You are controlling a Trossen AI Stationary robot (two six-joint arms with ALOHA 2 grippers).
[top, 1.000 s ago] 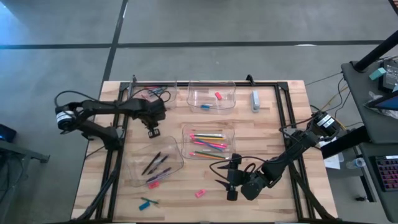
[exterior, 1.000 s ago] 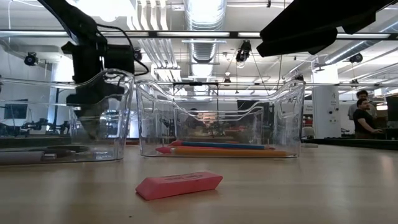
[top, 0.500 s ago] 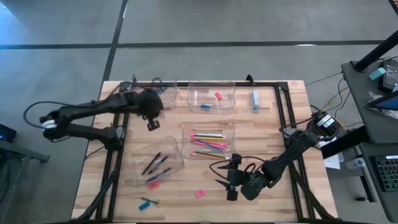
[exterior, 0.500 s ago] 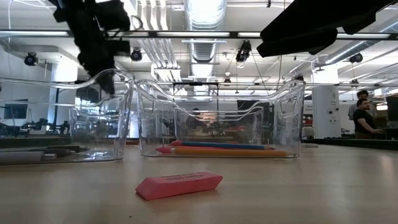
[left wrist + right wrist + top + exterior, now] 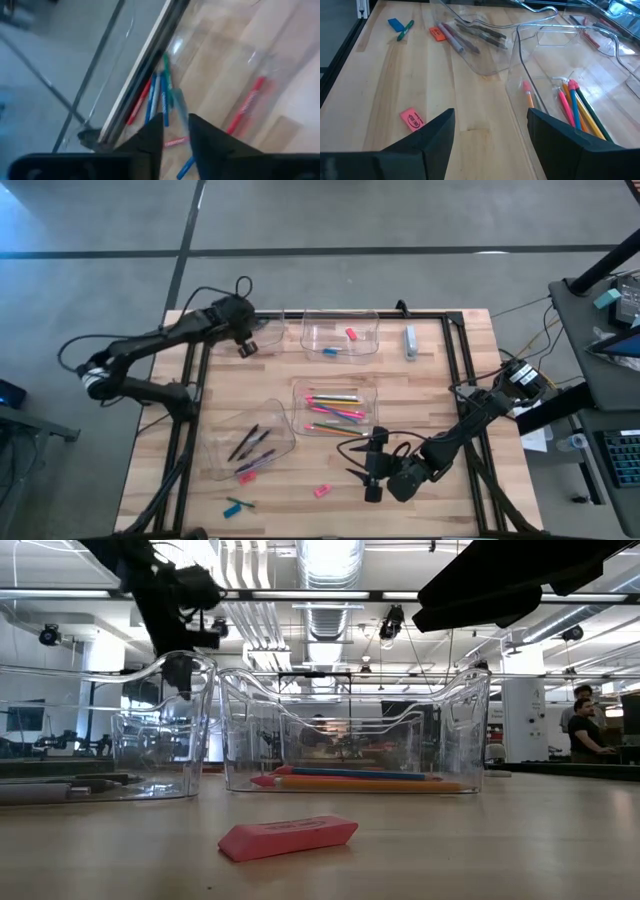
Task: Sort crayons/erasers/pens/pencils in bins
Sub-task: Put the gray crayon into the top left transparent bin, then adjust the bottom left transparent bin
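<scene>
My left gripper (image 5: 247, 348) hangs above the far-left clear bin (image 5: 232, 332). Its fingers stand a narrow gap apart with a blue-green crayon between them (image 5: 176, 125). Under it, red, blue and green crayons (image 5: 162, 95) lie on the bin floor, and another red crayon (image 5: 247, 105) lies to one side. My right gripper (image 5: 368, 465) is open and empty (image 5: 490, 135), low over the table's near part beside the pencil bin (image 5: 338, 410). A pink eraser (image 5: 321, 491) lies flat on the table near it and also shows in the right wrist view (image 5: 412, 120).
The pen bin (image 5: 250, 445) holds dark pens. The far middle bin (image 5: 340, 332) holds a pink and a blue eraser. A blue eraser and a green crayon (image 5: 238, 506) lie at the near left. A pale oblong item (image 5: 410, 340) lies at the far right. A dark frame rail (image 5: 330, 313) runs along the far edge.
My left gripper has risen and gone toward the table's far edge, from over the bare wood between the bins to above the far-left bin. Its arm has stretched out.
</scene>
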